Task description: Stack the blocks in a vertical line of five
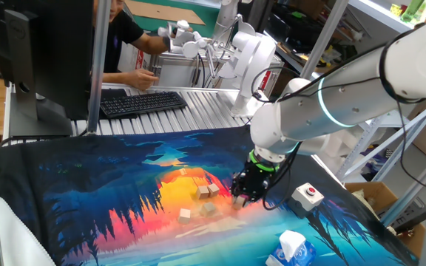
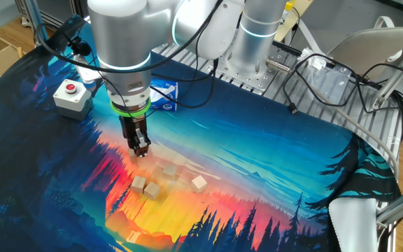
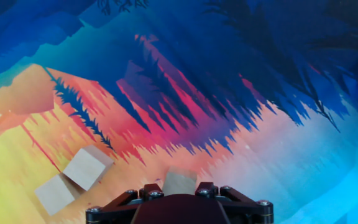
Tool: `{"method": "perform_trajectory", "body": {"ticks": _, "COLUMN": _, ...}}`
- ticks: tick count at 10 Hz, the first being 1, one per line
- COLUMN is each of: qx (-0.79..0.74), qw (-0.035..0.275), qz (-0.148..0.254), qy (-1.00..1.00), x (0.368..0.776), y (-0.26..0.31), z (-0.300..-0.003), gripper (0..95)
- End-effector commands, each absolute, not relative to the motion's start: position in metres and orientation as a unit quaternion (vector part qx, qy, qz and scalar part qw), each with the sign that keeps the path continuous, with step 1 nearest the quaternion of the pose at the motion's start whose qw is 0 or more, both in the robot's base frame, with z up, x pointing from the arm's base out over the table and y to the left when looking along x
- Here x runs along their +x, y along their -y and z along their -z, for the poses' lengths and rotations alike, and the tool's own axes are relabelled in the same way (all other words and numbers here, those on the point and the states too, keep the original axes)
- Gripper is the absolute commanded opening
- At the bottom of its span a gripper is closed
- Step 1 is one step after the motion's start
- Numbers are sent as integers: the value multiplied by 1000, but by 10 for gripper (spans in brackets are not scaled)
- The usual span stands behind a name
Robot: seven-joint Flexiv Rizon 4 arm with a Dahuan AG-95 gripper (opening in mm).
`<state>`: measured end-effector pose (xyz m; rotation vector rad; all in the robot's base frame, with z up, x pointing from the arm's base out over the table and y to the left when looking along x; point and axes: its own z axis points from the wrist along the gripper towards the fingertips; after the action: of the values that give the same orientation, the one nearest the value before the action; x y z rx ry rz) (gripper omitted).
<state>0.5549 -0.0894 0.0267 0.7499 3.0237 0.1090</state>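
Note:
My gripper [image 1: 241, 198] hangs low over the colourful mat [image 1: 109, 185], right of the loose blocks. In the hand view its two fingers flank a light-tan block [image 3: 180, 182] that fills the gap between them, so it is shut on that block. Two blocks [image 1: 203, 192] [image 1: 213, 190] lie side by side just left of the gripper. Nearer the mat's front lie two more blocks [image 1: 186, 215] [image 1: 208, 210]. In the other fixed view the gripper [image 2: 140, 148] is above a pair of touching blocks [image 2: 145, 187], with two more blocks [image 2: 199, 183] to their right. The hand view shows the pair [image 3: 73, 180] at lower left.
A white box with a red button [image 1: 307, 196] sits on the mat right of the gripper. A white-and-blue tissue pack [image 1: 291, 249] lies at the front right. Behind the mat are a keyboard [image 1: 140, 102], a monitor [image 1: 43, 52] and a seated person [image 1: 128, 37].

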Motion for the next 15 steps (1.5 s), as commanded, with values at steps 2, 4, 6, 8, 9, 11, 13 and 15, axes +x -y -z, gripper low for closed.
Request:
{"method": "perform_trajectory", "body": {"ticks": 2, "qx": 201, "qw": 5, "qz": -33, "qy": -979, "x": 553, "y": 78, "z": -41, "gripper": 0}}
{"method": "perform_trajectory", "body": {"ticks": 4, "qx": 180, "qw": -5, "qz": -27, "qy": -983, "x": 549, "y": 50, "z": -55, "gripper": 0}}
{"method": "perform_trajectory", "body": {"ticks": 6, "qx": 141, "qw": -8, "qz": -27, "qy": -990, "x": 543, "y": 29, "z": -66, "gripper": 0}}
{"method": "perform_trajectory", "body": {"ticks": 8, "qx": 81, "qw": -7, "qz": -29, "qy": -996, "x": 538, "y": 16, "z": -72, "gripper": 0}}
{"method": "perform_trajectory", "body": {"ticks": 9, "qx": 50, "qw": -6, "qz": -29, "qy": -998, "x": 537, "y": 12, "z": -73, "gripper": 0}}
{"method": "perform_trajectory", "body": {"ticks": 11, "qx": 8, "qw": -3, "qz": -28, "qy": -1000, "x": 537, "y": 0, "z": -67, "gripper": 0}}
{"method": "perform_trajectory", "body": {"ticks": 13, "qx": -33, "qw": -2, "qz": -14, "qy": -999, "x": 537, "y": -11, "z": -63, "gripper": 0}}
{"method": "perform_trajectory", "body": {"ticks": 15, "qx": -70, "qw": 1, "qz": 4, "qy": -998, "x": 538, "y": -18, "z": -60, "gripper": 0}}
